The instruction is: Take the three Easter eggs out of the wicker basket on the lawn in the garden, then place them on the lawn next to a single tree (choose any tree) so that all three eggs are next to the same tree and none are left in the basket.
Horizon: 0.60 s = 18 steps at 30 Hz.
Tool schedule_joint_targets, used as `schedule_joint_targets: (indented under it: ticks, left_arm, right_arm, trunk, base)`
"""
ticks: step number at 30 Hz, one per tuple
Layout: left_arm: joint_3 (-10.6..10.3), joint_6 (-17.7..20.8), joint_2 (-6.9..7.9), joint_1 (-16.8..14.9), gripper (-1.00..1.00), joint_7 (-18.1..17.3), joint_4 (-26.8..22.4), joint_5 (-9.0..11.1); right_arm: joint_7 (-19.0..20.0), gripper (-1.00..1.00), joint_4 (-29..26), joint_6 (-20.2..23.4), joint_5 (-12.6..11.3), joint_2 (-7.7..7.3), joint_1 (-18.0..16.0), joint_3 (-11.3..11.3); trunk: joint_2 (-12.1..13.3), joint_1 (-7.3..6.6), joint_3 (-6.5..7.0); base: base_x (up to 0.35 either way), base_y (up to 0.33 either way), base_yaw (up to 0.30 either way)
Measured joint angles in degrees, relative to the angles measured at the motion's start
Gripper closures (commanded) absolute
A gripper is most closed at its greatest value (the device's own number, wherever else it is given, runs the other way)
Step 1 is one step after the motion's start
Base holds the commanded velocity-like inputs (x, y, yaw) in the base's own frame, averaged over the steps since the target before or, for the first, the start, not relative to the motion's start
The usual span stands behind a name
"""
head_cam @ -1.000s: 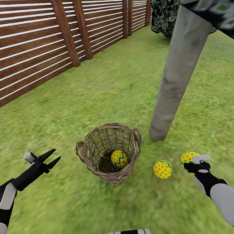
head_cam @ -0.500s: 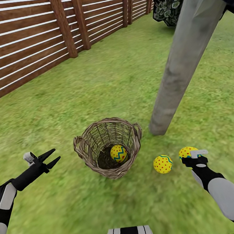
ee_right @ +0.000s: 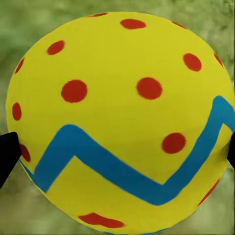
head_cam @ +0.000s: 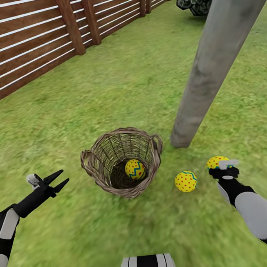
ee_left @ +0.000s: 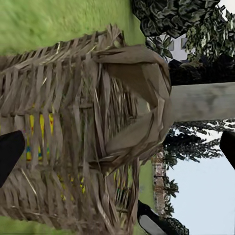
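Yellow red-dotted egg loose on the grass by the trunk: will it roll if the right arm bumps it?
Probably. The loose yellow red-dotted egg is round and smooth, with nothing bracing it. The mottled green lawn looks flat, so it may stop soon, perhaps toward the brown woven wicker basket.

My black pincer [head_cam: 219, 166] grips a yellow egg [ee_right: 120, 122], red-dotted with a blue zigzag; lower centre, the brown woven basket [head_cam: 97, 170] sits on mottled green grass [head_cam: 116, 90].

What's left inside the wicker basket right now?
One Easter egg lies at the bottom of the wicker basket. The near wall hides part of the basket floor, so that part cannot be checked. Two other eggs are outside, one at the right pincer.
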Motion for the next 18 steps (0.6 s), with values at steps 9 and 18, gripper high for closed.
schedule_joint_targets:
  ticks: [9, 18]
  left_arm:
    - [0.0, 0.02, 0.05, 0.0, -1.0, 0.0, 0.0, 0.03]
    - [0.0, 0.0, 0.06, 0.0, -1.0, 0.05, 0.09, 0.03]
  right_arm:
    - [-2.58, 1.0, 4.94, 4.73, 2.2, 0.36, -2.66, 0.84]
    - [-2.31, 1.0, 5.38, -0.33, 3.95, 1.05, -2.61, 2.4]
  trunk:
    - [-0.12, 0.24, -2.0]
    - [-0.24, 0.47, -3.99]
  base:
    - [0.0, 0.0, 0.0]
    - [0.0, 0.0, 0.0]
